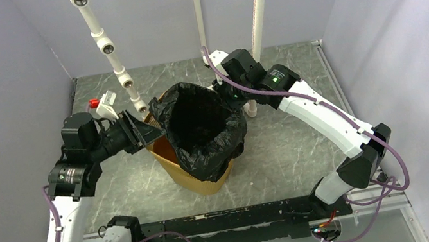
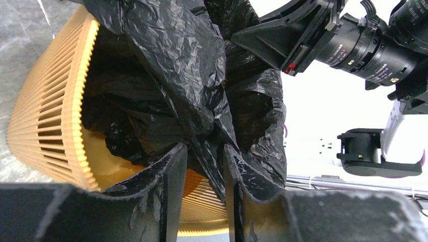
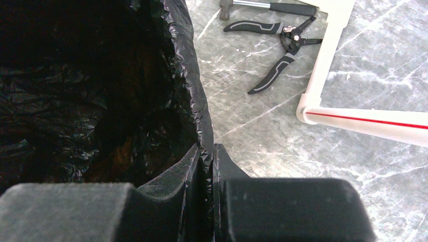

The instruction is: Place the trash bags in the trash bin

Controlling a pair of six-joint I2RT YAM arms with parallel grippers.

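Observation:
The yellow-orange trash bin (image 1: 198, 179) stands mid-table with the black trash bag (image 1: 199, 123) lining it, its edge draped over the rim. My left gripper (image 1: 151, 129) is at the bin's left rim. In the left wrist view its jaws (image 2: 206, 151) stand apart, open, with a loose fold of the bag (image 2: 171, 65) hanging between them and the ribbed bin wall (image 2: 45, 111) behind. My right gripper (image 1: 224, 90) is at the far right rim. In the right wrist view it (image 3: 206, 148) is shut on the bag's crinkled edge (image 3: 199, 111).
Black pliers (image 3: 277, 50) and a hammer (image 3: 272, 7) lie on the marble table beyond the bin. White PVC pipes (image 1: 106, 47) rise behind it, one with a red stripe (image 3: 363, 118). A white red-capped part (image 1: 102, 105) sits on my left wrist. Grey walls enclose the table.

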